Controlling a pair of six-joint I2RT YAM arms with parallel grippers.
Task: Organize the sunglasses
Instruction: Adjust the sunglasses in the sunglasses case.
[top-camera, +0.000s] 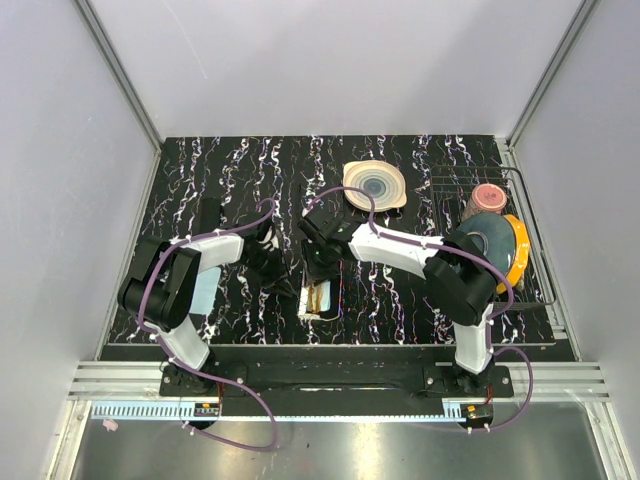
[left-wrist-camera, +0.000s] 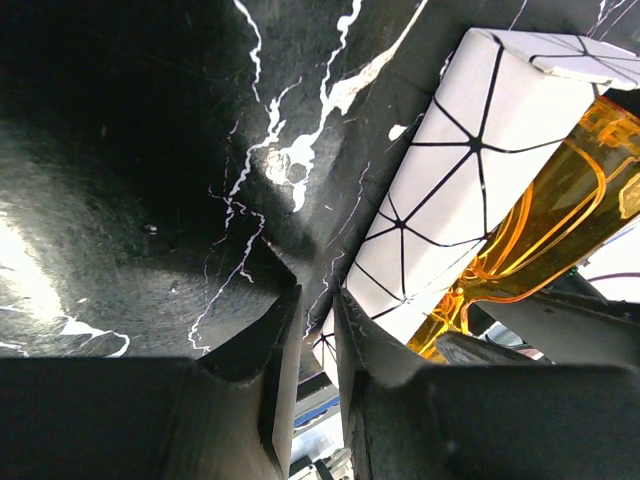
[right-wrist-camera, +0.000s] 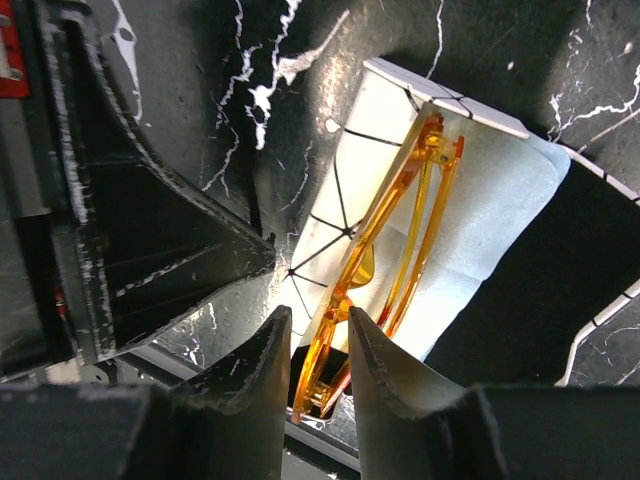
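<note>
Sunglasses (right-wrist-camera: 365, 265) lie folded in the white box (right-wrist-camera: 490, 200) at the table's (top-camera: 200, 170) six o'clock; we judge only release remains. Right gripper (right-wrist-camera: 318, 315) straddles their end, and we cannot tell whether it pinches them; left gripper (left-wrist-camera: 318, 295), slightly parted, holds nothing.

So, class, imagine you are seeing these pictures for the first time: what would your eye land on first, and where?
The amber sunglasses glow brightest, lying folded in the open white box at the table's near middle, one end between the right hand's fingers. Next come the ringed plate near the far edge and the orange plate in the rack on the right.
</note>
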